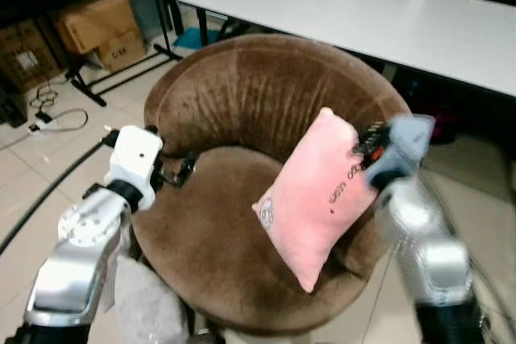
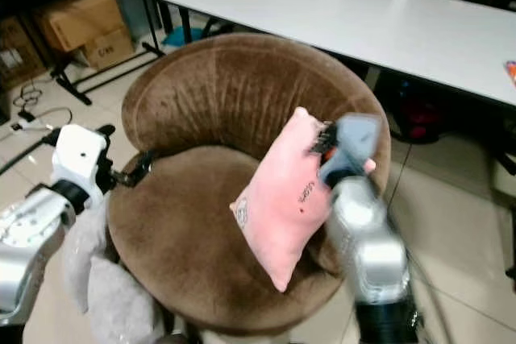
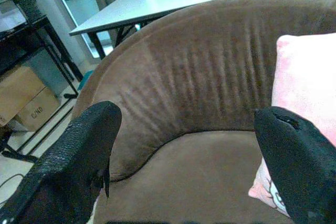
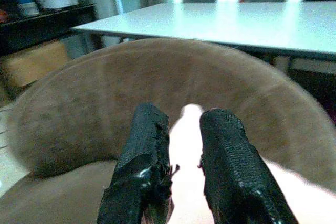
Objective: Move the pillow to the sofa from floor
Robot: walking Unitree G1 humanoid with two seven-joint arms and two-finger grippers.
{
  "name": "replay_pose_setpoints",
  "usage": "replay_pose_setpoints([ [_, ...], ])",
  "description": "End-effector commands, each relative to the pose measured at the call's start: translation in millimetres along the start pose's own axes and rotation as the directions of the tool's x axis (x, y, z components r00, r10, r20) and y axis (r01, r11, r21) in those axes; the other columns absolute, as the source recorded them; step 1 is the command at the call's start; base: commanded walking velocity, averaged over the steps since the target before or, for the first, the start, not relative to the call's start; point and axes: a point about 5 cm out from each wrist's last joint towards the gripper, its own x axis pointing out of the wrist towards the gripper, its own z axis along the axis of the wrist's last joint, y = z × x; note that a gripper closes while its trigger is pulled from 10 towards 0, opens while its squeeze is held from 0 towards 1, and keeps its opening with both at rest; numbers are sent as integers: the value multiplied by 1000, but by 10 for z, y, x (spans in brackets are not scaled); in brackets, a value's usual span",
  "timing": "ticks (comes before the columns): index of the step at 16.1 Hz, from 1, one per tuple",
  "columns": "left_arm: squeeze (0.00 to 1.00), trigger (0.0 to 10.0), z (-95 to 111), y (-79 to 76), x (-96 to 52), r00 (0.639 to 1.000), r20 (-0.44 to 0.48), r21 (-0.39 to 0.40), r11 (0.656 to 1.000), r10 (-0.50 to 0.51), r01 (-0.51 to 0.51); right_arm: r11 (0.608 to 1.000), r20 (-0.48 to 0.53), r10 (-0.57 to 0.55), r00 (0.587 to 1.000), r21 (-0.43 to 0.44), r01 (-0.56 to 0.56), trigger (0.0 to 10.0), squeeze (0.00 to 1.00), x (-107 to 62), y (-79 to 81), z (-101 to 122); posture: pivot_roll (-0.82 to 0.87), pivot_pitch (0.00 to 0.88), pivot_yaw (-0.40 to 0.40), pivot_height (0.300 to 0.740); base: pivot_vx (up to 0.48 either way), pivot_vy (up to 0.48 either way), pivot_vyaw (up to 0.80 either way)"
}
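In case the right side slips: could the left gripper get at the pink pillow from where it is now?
Probably yes. The left gripper hangs open over the sofa seat, with bare cushion between it and the pink pillow, which has the right gripper in front of it.

Pillow (image 1: 316, 196): pale pink, small dark lettering along one side and a small whitish printed figure at a lower corner. Round sofa (image 1: 242, 94): brown velvet, ribbed shading on the backrest. My fingers (image 4: 231, 166): black, textured. My arms: silver. Table (image 1: 387, 18): light grey top. Boxes (image 1: 101, 26): brown cardboard.
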Motion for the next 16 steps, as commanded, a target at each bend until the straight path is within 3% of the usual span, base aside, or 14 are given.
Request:
replay_pose_setpoints([
  [1,0,10000,5,-31,3,1000,7,16,1000,2,-2,1000,17,18,1000,-26,-18,10000,0,-35,40,74,-122,0,29,740,0,0,0],
  [4,0,10000,-2,-48,25,1000,9,32,999,4,-5,999,-4,9,1000,-45,-10,10000,0,-115,36,114,-128,0,36,740,-245,0,0],
  [16,0,10000,-14,-46,17,1000,9,38,999,13,-14,997,-47,-16,999,-78,12,10000,0,-146,-9,102,-124,0,30,740,-270,0,0],
])
